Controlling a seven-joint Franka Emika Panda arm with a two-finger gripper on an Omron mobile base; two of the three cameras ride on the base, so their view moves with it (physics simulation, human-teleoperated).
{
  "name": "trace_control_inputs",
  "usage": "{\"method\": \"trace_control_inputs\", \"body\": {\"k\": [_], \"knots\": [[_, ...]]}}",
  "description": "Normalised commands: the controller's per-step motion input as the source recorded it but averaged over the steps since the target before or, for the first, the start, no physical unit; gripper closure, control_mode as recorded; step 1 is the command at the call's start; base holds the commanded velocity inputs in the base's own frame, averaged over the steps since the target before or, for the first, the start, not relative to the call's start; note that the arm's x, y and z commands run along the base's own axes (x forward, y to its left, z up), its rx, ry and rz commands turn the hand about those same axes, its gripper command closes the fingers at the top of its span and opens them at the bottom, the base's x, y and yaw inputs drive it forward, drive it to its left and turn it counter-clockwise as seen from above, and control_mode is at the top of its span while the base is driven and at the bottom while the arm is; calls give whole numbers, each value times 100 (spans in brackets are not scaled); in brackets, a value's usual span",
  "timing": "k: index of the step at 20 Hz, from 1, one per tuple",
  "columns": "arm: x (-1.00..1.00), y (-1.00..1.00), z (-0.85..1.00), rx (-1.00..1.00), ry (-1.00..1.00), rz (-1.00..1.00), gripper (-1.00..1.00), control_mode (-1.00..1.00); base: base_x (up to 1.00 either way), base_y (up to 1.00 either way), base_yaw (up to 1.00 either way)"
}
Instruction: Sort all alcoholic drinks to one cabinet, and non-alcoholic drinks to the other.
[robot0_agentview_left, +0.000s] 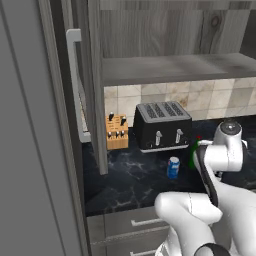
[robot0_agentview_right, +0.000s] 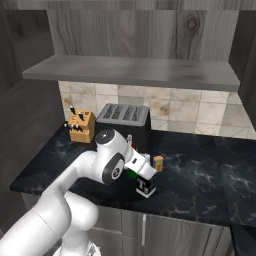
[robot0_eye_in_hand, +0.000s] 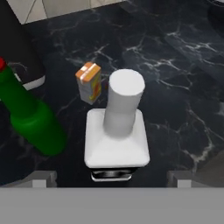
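We look straight down on the pale bottle (robot0_eye_in_hand: 117, 131), which stands upright on the black marble counter (robot0_eye_in_hand: 183, 87) at the centre of the hand view, its thick round neck rising from a squarish white shoulder. The gripper (robot0_eye_in_hand: 111, 181) hangs above it with its jaws spread wide, one tip at each side of the bottle's body, and grips nothing. In the right base view the same bottle (robot0_agentview_right: 146, 186) shows its black label with the white "T", just below the hand.

We judge it to be rigid glass, fairly heavy for its size, smooth and so somewhat slippery, and breakable if dropped. The flat sides of the square body look like the safest hold; the round neck is narrower but could let the bottle swing.

At nine o'clock from it leans the view of the green bottle (robot0_eye_in_hand: 30, 118), near but apart; at eleven o'clock stands the orange carton (robot0_eye_in_hand: 89, 82), light and easily tipped. The blue can (robot0_agentview_left: 173, 167) stands before the toaster (robot0_agentview_left: 162, 125).

The cabinet (robot0_agentview_left: 175, 67) overhead stands with its door (robot0_agentview_left: 82, 85) swung open, and the shelf we see holds nothing yet.
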Motion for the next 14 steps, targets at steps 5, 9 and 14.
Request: {"method": "trace_control_inputs", "body": {"k": [5,9,14], "knots": [[28,-12,-17,0,0,2,-100,-100,0,0,0],[13,-20,-13,0,0,1,-100,-100,0,0,0],[5,-20,-8,0,0,0,-100,-100,0,0,0]]}}
